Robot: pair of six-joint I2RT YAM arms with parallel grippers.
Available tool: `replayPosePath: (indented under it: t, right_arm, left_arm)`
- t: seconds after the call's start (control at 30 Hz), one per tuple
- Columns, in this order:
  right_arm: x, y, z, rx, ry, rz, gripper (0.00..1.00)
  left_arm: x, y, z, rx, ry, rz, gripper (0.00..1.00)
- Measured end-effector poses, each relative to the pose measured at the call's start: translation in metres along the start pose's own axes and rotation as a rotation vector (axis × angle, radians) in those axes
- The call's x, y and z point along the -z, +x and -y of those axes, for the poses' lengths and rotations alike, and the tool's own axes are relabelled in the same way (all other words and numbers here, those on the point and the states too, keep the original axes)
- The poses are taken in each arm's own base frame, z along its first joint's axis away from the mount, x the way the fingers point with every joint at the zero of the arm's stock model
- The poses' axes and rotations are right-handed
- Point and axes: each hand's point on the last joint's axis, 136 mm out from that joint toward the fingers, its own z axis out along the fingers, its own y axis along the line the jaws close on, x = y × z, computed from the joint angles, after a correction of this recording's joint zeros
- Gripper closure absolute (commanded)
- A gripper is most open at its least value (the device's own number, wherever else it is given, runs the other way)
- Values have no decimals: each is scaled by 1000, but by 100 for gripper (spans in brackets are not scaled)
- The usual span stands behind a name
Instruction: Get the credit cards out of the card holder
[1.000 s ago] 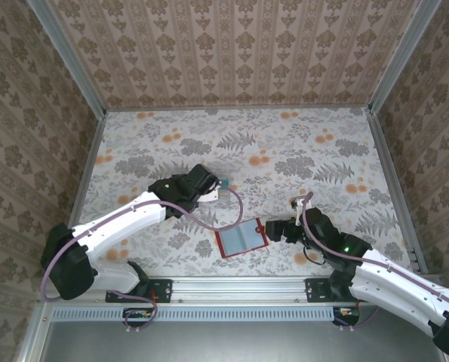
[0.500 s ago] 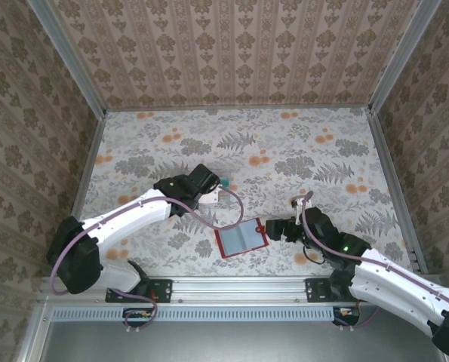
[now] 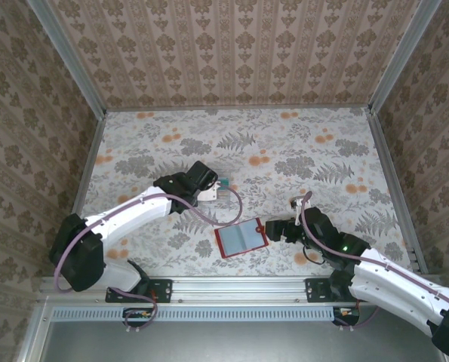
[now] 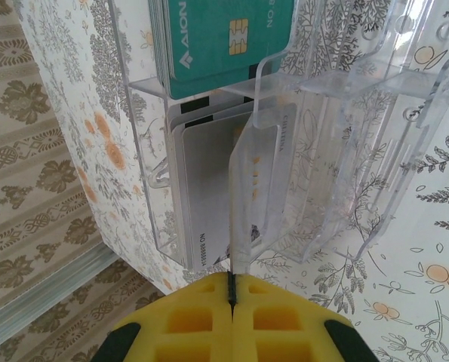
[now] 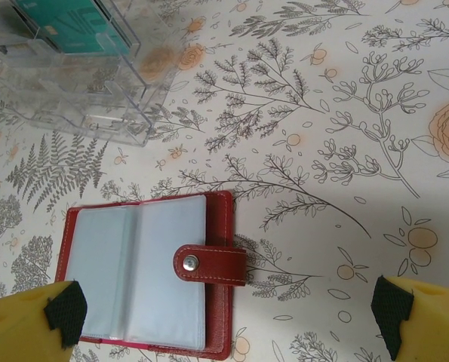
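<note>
1. The left jaws are pinched shut on the near edge of a pale card (image 4: 243,188). The card stands on its edge and reaches into the near compartment of the clear tray (image 4: 345,151).
2. That compartment already holds white cards (image 4: 201,188), and the compartment beyond it holds a teal card (image 4: 224,45). The tray (image 3: 222,188) sits a little left of the middle of the desk (image 3: 322,151).
3. The right jaws are spread wide with nothing in them, hanging low over the card holder (image 5: 133,271).
4. The card holder (image 3: 241,239) lies open and flat near the desk's near edge, about midway along it. Its grey pockets face up, and the snap strap (image 5: 209,264) is folded over its right leaf.
5. From the right wrist, the holder lies just ahead of the right jaws and toward their left finger. Its spine runs away from the jaws, so the pockets open sideways across the gap.
6. The right arm is much the nearer one, as the left arm is well apart at the tray.
7. The pockets look pale and flat, and I cannot tell whether a card remains inside. If one does, the right jaws would probably pin the holder while the left jaws draw the card out.
</note>
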Motion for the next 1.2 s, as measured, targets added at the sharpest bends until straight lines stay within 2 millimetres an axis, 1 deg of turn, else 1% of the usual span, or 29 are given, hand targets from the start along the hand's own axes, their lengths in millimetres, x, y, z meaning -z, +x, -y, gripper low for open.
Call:
replayPosePath:
  t: [0.37,1.2]
  right_arm:
    - [0,0,0,-1,-5,1,0]
    - [0,-2,0,-6,-4,10,0]
  left_arm:
    - [-4,1,-8,17,-20,2,100]
    - [-3,1,-11,-14,-32,5,100]
